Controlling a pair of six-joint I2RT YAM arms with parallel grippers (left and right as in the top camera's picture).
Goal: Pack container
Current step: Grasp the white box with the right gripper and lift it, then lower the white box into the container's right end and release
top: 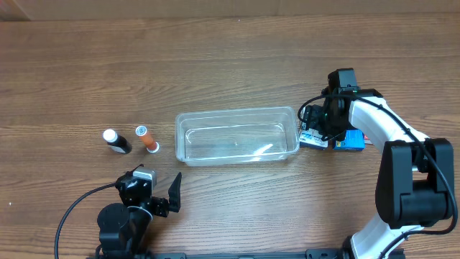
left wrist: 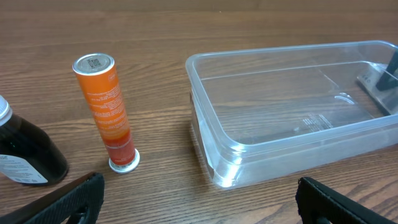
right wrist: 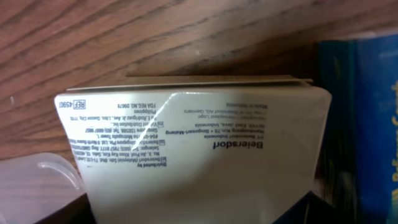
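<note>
**A:** Two boxes lie at the right hand (top: 320,128): a white carton (right wrist: 186,143) directly beneath it and a blue box (right wrist: 360,124) a small gap away from the carton on the hand's outer side.

**B:** Has it got hold of the carton?

**A:** I can't tell. Dark finger parts flank the carton in the wrist view, but whether they pinch it doesn't show. The left hand (top: 155,181) hangs released, fingers spread, holding nothing.

**B:** And the container (top: 177,137)?

**A:** Empty on the table, its end just beside the right hand on the inner side. I judge the step to be lifting the carton in. The hand should squeeze across the carton's narrow faces and rise straight, so the blue box isn't dragged. It should clear the rim before travelling inward, then lower the carton flat.

**B:** Any writing?

**A:** "Beiersdorf" reads clearly on the carton, upside down to the wrist camera, with a boxed "REF" mark and fine print too small to trust. Ahead of the left hand stand an orange tube (left wrist: 106,112), with a square code on its cap, and a dark bottle (left wrist: 25,155). Their labels are illegible.
</note>
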